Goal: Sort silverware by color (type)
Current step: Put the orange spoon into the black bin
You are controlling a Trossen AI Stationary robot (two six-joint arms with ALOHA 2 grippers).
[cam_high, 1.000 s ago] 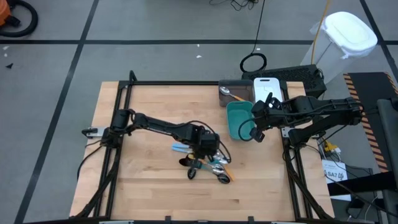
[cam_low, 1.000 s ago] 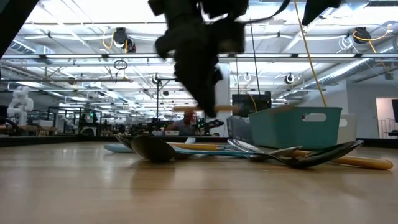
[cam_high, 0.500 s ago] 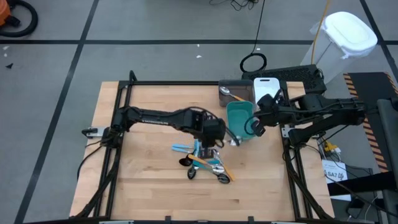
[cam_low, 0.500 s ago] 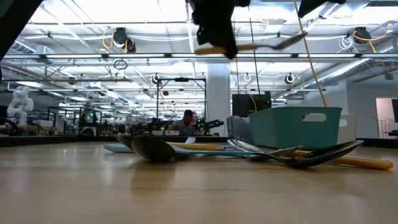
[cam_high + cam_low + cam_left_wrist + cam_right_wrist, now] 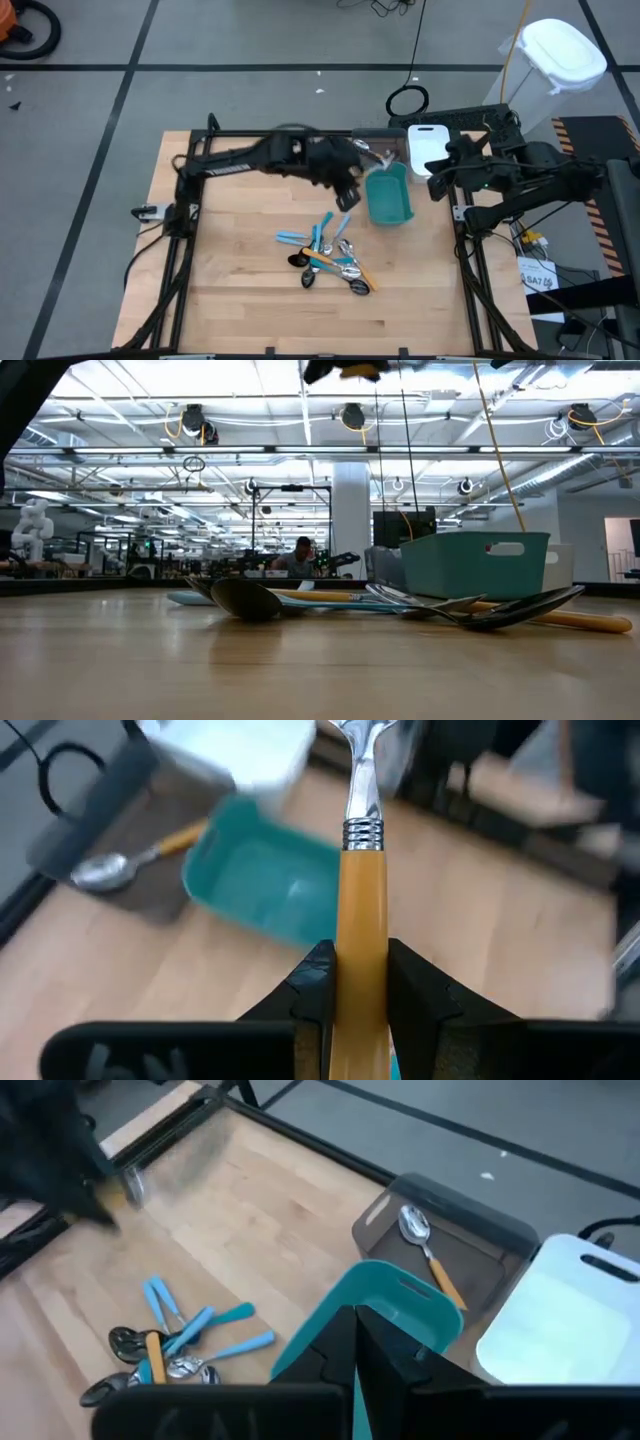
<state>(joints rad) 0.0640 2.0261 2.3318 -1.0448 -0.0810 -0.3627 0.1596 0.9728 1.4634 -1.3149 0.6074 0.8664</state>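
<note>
A: From above, how far is the sorting?
B: Barely begun. One orange spoon (image 5: pixel 372 152) lies in the gray bin (image 5: pixel 372 137); the pile of silverware (image 5: pixel 328 260) sits mid-table, unsorted. The left gripper (image 5: pixel 348 185) is near the teal bin (image 5: pixel 388 195).

A: Low view?
B: The pile lies flat on the table (image 5: pixel 300 660).

A: Left wrist?
B: Its fingers (image 5: pixel 420 990) are clamped on an orange-handled utensil (image 5: pixel 361 890), above the bins.

A: Right wrist?
B: The right gripper (image 5: pixel 357 1342) is closed, empty, beside the teal bin.
</note>
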